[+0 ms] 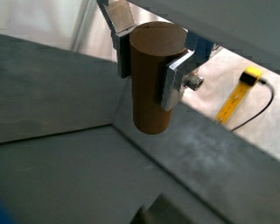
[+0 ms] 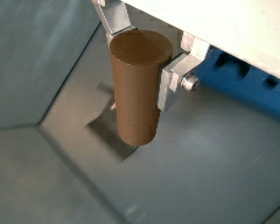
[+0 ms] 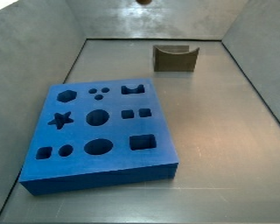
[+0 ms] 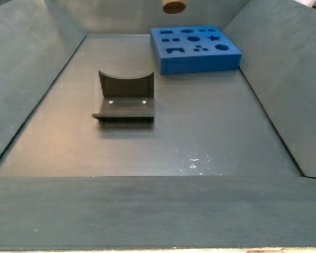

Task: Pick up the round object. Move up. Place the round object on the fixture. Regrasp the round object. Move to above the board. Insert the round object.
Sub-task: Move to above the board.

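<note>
Clearly, the round object (image 1: 152,77) is clamped between the silver fingers (image 1: 178,77) of the gripper (image 2: 140,61), as seen in both wrist views, and is held tilted above the grey floor (image 2: 213,166). Only its lower end (image 4: 173,6) is caught at the upper edge in both side views. The fixture (image 3: 175,58) is left unoccupied, well apart from the board (image 3: 98,132).

grey floor (image 4: 188,138), grey walls (image 3: 154,22), possibly metal
</note>
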